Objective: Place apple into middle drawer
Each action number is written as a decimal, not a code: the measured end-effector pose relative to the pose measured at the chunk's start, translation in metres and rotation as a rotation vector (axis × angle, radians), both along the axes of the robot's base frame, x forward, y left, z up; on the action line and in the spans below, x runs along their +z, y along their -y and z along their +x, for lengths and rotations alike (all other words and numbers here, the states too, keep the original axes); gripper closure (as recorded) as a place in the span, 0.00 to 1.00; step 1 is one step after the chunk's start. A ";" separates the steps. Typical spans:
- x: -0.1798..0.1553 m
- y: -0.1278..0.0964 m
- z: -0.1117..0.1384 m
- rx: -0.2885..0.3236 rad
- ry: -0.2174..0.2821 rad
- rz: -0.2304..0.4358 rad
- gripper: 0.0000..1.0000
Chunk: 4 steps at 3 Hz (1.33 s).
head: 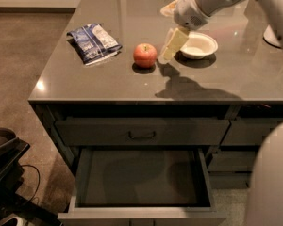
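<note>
I have the small round red apple (145, 54) resting on the glossy dark grey countertop (85, 84), about midway between the left and right edges. My pale gripper (166, 56) hangs just right of it with nothing in its grasp. It is fully open.

A white round bowl (197, 45) sits beyond the gripper, and a crumpled blue snack bag (93, 42) lies toward the left edge. Below 1 closed drawer front (141, 132), the wide dark grey middle drawer (141, 178) stands pulled out. Brown carpet (14, 69) lies to the left.

You have no text to read here: the print on the blue snack bag (94, 42) on the counter (132, 86) is illegible, and the claw (167, 55), hovering just beside the apple (145, 55), shows no legible marking.
</note>
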State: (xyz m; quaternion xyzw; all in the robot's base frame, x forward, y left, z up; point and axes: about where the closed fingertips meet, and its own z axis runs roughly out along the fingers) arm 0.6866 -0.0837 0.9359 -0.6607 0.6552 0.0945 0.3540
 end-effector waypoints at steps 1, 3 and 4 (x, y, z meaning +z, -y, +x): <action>0.009 -0.001 0.006 -0.002 0.020 0.010 0.00; -0.024 -0.010 0.006 -0.052 -0.039 0.138 0.00; -0.044 -0.029 0.009 -0.061 -0.078 0.217 0.00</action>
